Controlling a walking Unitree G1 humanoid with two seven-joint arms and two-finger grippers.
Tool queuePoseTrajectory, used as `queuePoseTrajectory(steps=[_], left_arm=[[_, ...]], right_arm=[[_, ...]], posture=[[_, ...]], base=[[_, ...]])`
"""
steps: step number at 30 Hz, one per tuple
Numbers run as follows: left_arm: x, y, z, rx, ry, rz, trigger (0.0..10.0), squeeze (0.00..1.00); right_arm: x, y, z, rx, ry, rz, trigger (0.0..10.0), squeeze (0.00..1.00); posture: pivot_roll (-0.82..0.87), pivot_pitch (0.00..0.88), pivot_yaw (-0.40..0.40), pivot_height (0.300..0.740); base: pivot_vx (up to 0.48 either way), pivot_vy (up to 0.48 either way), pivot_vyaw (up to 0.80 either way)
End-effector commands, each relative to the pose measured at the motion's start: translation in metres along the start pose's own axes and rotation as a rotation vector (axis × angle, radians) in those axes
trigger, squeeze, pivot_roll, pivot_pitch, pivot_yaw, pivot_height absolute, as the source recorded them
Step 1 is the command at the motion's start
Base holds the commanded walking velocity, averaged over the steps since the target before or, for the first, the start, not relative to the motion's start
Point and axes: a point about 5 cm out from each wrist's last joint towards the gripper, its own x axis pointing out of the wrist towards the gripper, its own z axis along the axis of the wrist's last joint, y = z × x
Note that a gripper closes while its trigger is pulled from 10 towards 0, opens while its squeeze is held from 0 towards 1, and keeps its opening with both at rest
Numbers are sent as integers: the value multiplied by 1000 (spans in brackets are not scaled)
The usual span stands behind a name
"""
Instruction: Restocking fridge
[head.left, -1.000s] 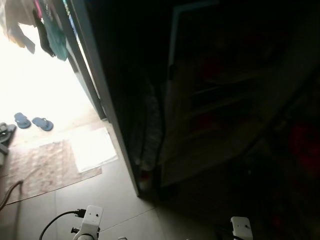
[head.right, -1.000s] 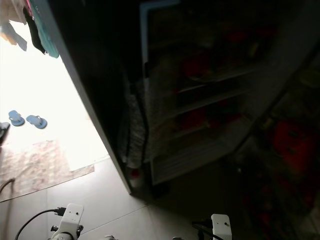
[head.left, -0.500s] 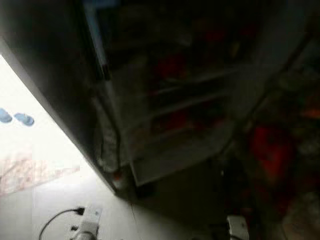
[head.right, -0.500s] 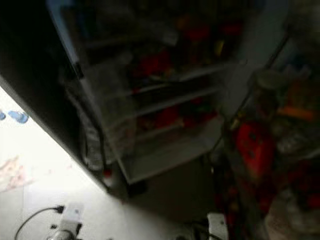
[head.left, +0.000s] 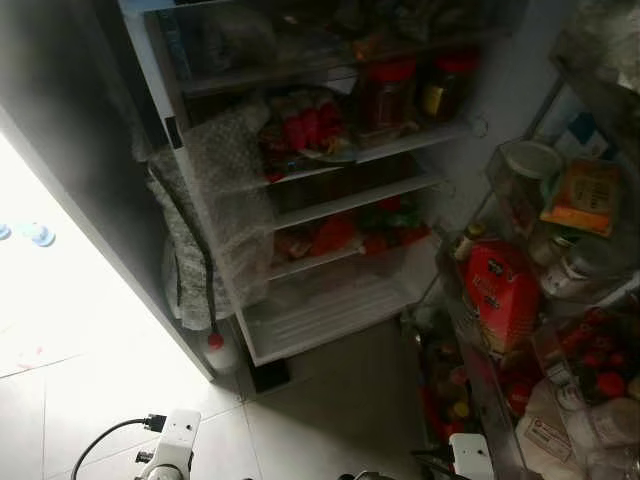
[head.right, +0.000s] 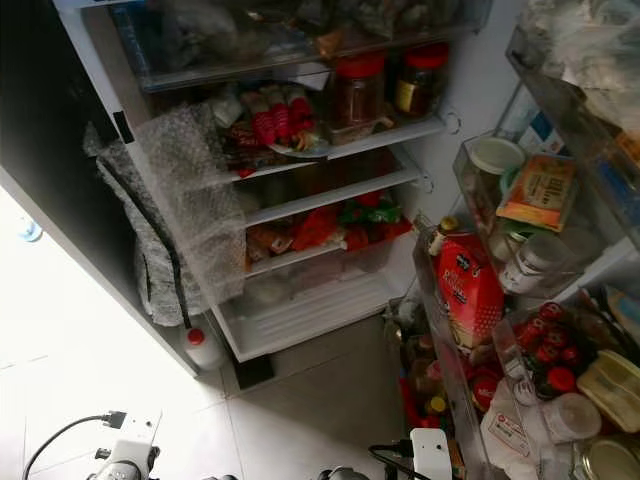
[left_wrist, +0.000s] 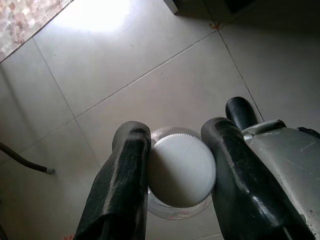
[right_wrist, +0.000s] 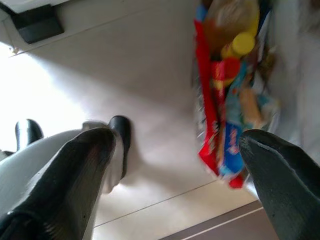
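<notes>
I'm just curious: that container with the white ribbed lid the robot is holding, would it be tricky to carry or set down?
Probably not hard to hold: the left gripper has its fingers on either side of the white ribbed lid, whose ridges should resist slipping. The clear container beneath looks rigid. Being round, it may roll if laid sideways.

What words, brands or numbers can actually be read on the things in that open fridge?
None can be read for certain.
Red carton in the fridge door: white print, too blurred to read.
Orange packet in the door shelf above: dark print, too small.
White label with a red mark on a bag low in the door: unreadable.
Jars with red lids on the fridge shelf: labels too dim.
Snack packets in the right wrist view: blurred.
</notes>
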Motion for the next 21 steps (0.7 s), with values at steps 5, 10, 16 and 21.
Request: queuePoseTrajectory(steps=[5, 10, 16, 21], left_arm=[[-1, 1, -8, -8, 28, -8, 10000, 0], [-1, 1, -8, -12, 29, -9, 10000, 0], [-1, 1, -8, -15, 29, -7, 10000, 0], [-1, 1, -8, -14, 29, -8, 10000, 0]], right_arm=[[0, -8, 3, -72, -21, -64, 10000, 0], [0, -11, 5, -114, -20, -102, 10000, 0], [-1, -13, 2, -137, -7, -128, 10000, 0], [-2, -17, -3, -160, 13, -159, 10000, 0]], posture=[[-131, 169, -29, 740], [-127, 169, -30, 740], [-126, 171, -29, 740], [-130, 170, -28, 740]], base=[[0, 0, 0], [0, 0, 0], [0, 0, 0], [0, 0, 0]])
